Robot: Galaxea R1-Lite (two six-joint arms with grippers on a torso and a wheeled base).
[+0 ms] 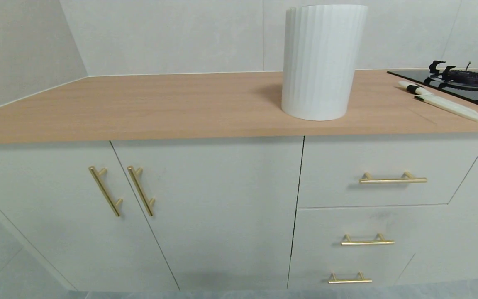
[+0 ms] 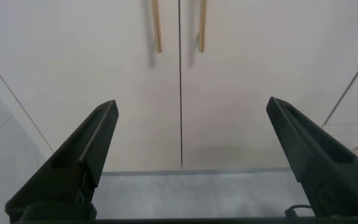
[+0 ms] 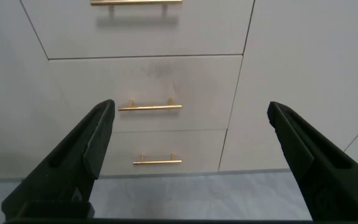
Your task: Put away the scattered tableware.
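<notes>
You're facing a wood-look countertop [image 1: 160, 108] running wall to wall, tiled wall behind it.

Below it is a pale cabinet front: double doors [image 1: 206, 207] on your left, a stack of three drawers [image 1: 388, 162] on your right.

Biggest item on top is a tall white ribbed container [image 1: 322, 62]. It's upright, mid-counter, well apart from the rest, and its inside is hidden from the head view.

A black glass hob [image 1: 467, 79] with a dark burner grate sits at the far right, against the wall.

The left gripper [image 2: 191, 104] has its fingers spread wide with nothing between them. It sits low, facing the seam of the double doors with floor beneath.

The right gripper [image 3: 191, 106] is also spread wide and holding nothing, facing the lower drawers.

Tableware: a knife [image 1: 450, 107] with a white blade and a black band at the handle lies flat on the counter, just beside the hob's front edge, blade pointing right.

The shorter white piece [image 1: 414, 88] with a black band is the knife's handle, joined to the blade.

The brass bar handles [image 1: 392, 180] are horizontal on the drawers and upright on the doors.
</notes>
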